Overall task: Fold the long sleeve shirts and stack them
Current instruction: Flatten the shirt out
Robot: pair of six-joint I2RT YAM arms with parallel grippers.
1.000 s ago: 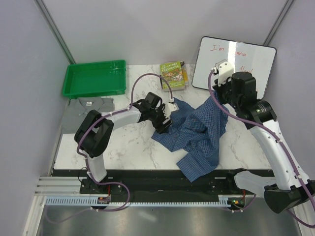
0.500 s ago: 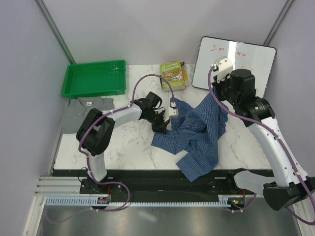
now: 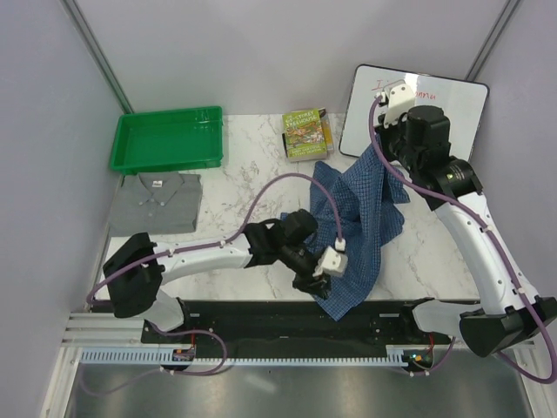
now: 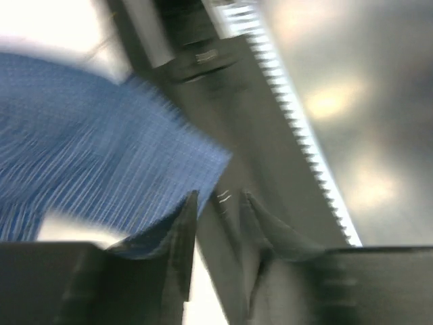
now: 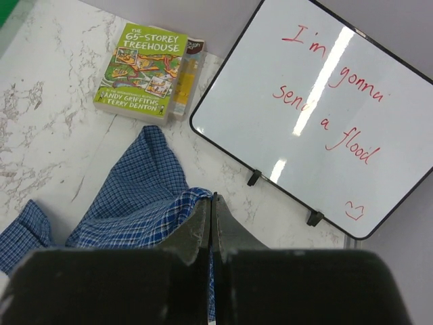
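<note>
Blue shirt (image 3: 361,222) pinched in right claw (image 5: 212,201); left claw (image 4: 218,203) released, view blurred.

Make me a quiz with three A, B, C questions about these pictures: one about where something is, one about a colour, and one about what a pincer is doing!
1. Where is the grey shirt?
A. inside the green tray
B. on the table beside the tray
C. hanging from a pincer

2. What colour is the writing on the whiteboard?
A. red
B. green
C. black

3. What is the right pincer doing?
A. open, holding nothing
B. shut on the blue shirt
C. lying flat on the table

Answers: 1 B, it lies folded on the table next to the tray. 2 A, the letters are red. 3 B, its fingers are pressed together on blue cloth.
</note>
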